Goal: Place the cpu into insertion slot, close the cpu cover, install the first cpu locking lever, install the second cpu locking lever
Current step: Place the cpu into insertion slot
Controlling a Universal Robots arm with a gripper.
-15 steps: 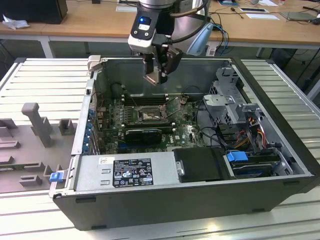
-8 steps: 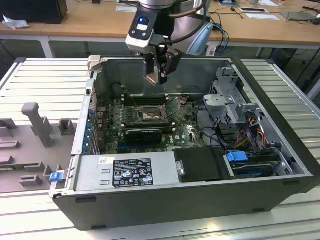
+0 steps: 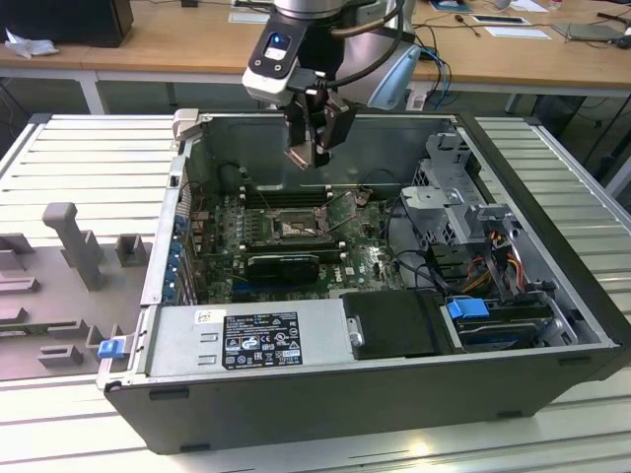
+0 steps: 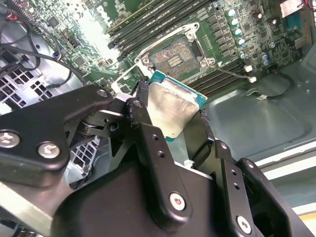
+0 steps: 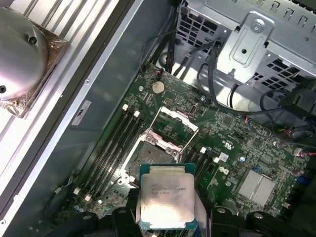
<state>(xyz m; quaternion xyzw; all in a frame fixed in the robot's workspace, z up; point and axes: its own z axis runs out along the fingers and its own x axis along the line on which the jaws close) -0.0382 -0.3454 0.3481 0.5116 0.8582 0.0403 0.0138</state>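
Note:
My gripper (image 3: 312,148) hangs inside the open computer case, above the motherboard. It is shut on the cpu (image 4: 170,108), a flat square chip with a silvery face and a teal edge, held by two opposite sides between the black fingers (image 4: 143,131). In the first wrist view the cpu (image 5: 166,197) hovers just short of the insertion slot (image 5: 148,159). The slot (image 4: 173,55) lies open, its brownish contact field bare. The cpu cover (image 5: 177,121) stands tilted up at the slot's far side. In the exterior view the slot (image 3: 295,229) sits well below the cpu (image 3: 299,158).
Long black memory slots (image 5: 111,148) flank the socket. A metal drive cage (image 3: 449,182) with cables (image 3: 409,232) fills the exterior view's right side of the case. A black card (image 3: 286,262) and the power supply (image 3: 258,338) lie nearer the front. Grey fixtures (image 3: 69,241) stand outside.

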